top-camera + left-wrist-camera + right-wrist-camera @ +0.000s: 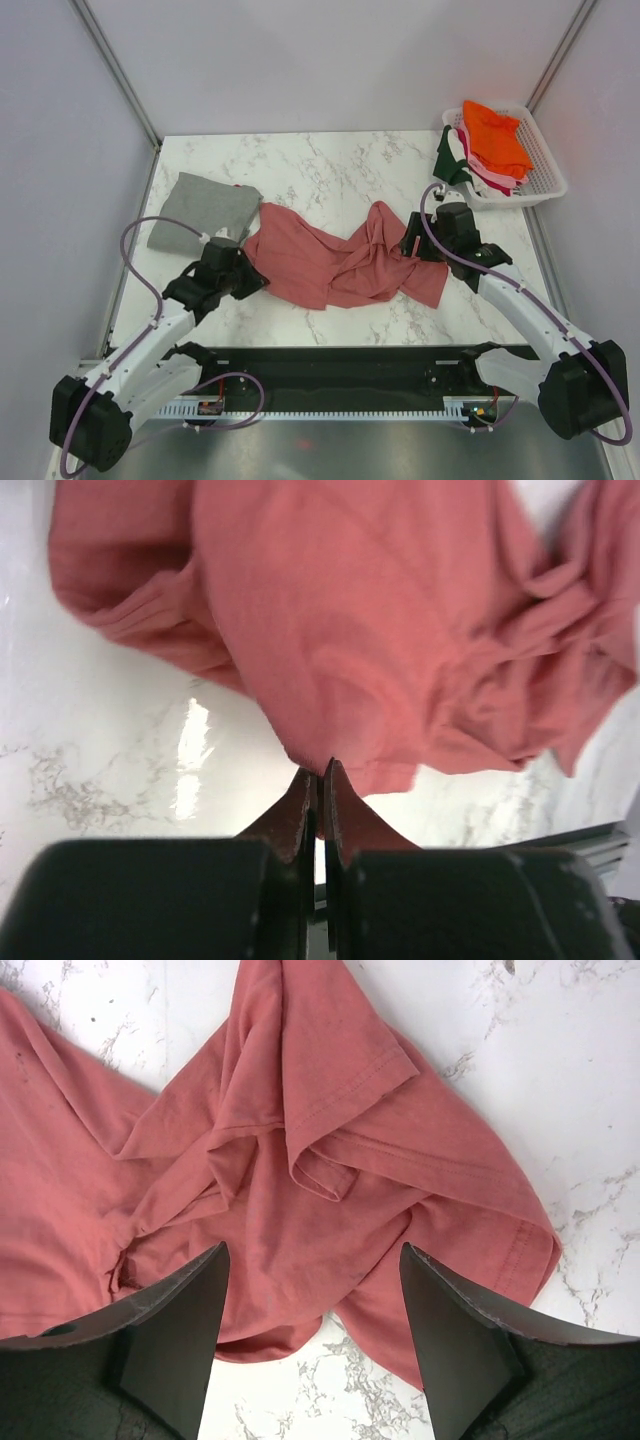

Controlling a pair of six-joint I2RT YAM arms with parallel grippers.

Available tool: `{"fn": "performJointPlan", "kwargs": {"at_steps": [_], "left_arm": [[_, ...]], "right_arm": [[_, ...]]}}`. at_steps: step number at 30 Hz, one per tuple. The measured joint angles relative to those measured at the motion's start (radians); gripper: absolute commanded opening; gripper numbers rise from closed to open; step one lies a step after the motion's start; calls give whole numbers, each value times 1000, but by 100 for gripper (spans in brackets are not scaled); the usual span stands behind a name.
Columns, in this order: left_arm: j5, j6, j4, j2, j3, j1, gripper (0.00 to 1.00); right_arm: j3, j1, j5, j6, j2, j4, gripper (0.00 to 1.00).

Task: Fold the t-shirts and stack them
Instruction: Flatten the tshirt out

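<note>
Two arms work one crumpled salmon t-shirt [335,262] lying on the counter [330,165].
The left gripper [320,780] pinches its edge between closed jaws; the right gripper [310,1252] hovers above, jaws spread. It should probably grip one matching edge, then both pull apart evenly.

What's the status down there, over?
Left end effector shut on edge of salmon t-shirt. Right end effector open, over its other side. T-shirt crumpled, unfolded. Nothing blocking.

Crumpled salmon-pink tee [330,260] lies centrally; folded grey tee [205,208] beside it.
</note>
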State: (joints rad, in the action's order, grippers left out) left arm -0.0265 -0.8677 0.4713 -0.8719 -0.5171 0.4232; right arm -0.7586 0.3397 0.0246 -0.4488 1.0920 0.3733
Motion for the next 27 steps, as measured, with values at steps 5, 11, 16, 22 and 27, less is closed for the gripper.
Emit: {"fn": "performJointPlan", "kwargs": {"at_steps": [5,11,16,22,27], "left_arm": [[1,34,84,31,-187,-3,2],[3,76,153,35,-333,-29,2],[5,85,187,45,-356,-36,2],[27,91,224,56,-374,-50,2],[42,123,267,36,-477,-92,2]], "right_arm": [[19,-10,13,-1,0,-8,77],[35,-18,21,-12,12,-27,77],[35,-19,20,-23,58,-66,77],[11,-23,17,-33,182,-101,74],[-37,-25,21,-54,301,-146,72]]}}
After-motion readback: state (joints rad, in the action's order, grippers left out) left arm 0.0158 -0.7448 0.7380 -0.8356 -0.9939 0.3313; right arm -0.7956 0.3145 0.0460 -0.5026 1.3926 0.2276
